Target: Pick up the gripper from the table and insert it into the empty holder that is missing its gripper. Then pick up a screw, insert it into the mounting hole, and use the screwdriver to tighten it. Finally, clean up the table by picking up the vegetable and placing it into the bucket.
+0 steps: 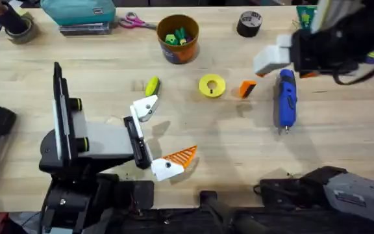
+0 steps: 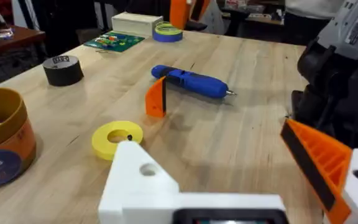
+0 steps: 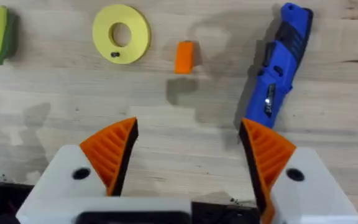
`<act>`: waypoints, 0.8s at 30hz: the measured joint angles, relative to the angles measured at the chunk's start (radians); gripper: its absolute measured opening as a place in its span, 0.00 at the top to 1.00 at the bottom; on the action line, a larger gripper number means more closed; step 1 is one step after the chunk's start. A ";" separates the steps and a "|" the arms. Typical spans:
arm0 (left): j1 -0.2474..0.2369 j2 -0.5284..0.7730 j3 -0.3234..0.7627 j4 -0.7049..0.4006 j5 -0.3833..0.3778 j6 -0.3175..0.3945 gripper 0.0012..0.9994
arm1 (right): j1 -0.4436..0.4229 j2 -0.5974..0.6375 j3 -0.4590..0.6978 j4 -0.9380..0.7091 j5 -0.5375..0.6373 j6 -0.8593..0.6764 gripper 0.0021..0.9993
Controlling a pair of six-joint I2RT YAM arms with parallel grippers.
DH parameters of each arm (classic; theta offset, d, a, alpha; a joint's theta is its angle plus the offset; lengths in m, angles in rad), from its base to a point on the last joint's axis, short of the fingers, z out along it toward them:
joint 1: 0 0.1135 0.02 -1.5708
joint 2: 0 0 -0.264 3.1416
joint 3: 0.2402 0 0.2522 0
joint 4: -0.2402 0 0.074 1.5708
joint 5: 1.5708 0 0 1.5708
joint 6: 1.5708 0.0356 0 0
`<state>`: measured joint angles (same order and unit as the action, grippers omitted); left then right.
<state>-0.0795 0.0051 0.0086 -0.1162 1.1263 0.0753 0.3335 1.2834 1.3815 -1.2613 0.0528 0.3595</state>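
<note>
First step in hand: right pincer [image 3: 188, 158] wide open, empty, above the orange gripper [image 3: 184, 56] standing on the worktop [image 1: 226, 136]. Next: descend, straddle, close. Left pincer [image 1: 156, 135] open too, its bare holder [image 1: 145, 108] waiting.

Around the gripper [image 1: 247, 88] you have bare table [image 1: 226, 136] toward the near edge. The yellow ring [image 1: 212, 86] sits close on one side, the screwdriver [image 1: 286, 99] on the other, both apart from it.
</note>
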 joint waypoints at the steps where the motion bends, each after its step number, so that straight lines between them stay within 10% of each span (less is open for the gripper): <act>1: 0.000 0.000 0.000 0.000 0.000 0.000 0.01 | 0.015 0.020 0.015 -0.003 0.003 0.013 0.00; 24: 0.000 0.000 0.000 0.000 0.000 0.000 0.01 | 0.083 0.147 -0.021 0.088 0.054 0.052 0.00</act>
<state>-0.0795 0.0051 0.0086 -0.1162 1.1263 0.0753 0.4168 1.4307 1.3607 -1.1732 0.1068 0.4110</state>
